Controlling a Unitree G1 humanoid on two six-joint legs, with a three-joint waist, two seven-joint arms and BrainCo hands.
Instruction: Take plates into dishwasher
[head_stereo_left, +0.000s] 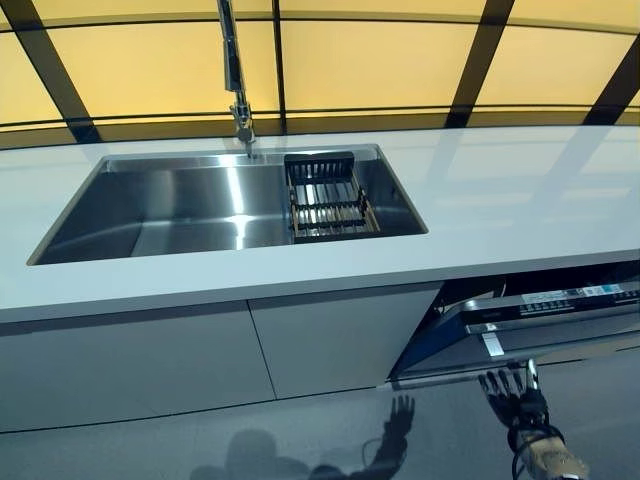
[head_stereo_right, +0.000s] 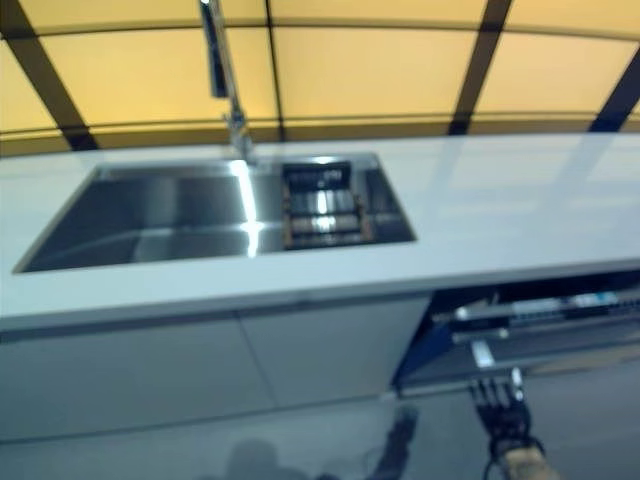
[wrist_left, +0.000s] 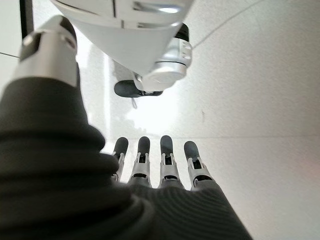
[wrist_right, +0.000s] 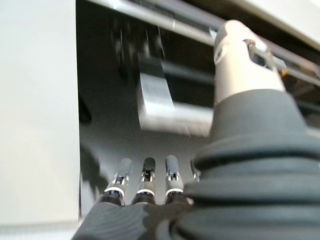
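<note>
Below the white countertop (head_stereo_left: 520, 200), at the lower right, the dishwasher (head_stereo_left: 540, 325) stands with its door tipped partly open, and the right hand (head_stereo_left: 510, 392) reaches toward the door's near edge with fingers straight and spread, holding nothing. In its wrist view those fingers (wrist_right: 147, 175) point at the door's dark outer face and a white label on it. The left hand (wrist_left: 155, 170) shows only in its own wrist view, fingers straight and empty, over bare floor.

The step in hand looks like pushing the door closed. To do it well, the right hand should probably press its open palm on the door's outer face and push up evenly until the door shuts.

No plates show anywhere: the steel sink (head_stereo_left: 180, 215) holds only a dark wire basket (head_stereo_left: 328, 195) at its right end under the tap (head_stereo_left: 236, 75), and the countertop is bare. The dishwasher's interior is dark and cut off at the right edge, so its racks cannot be made out.
</note>
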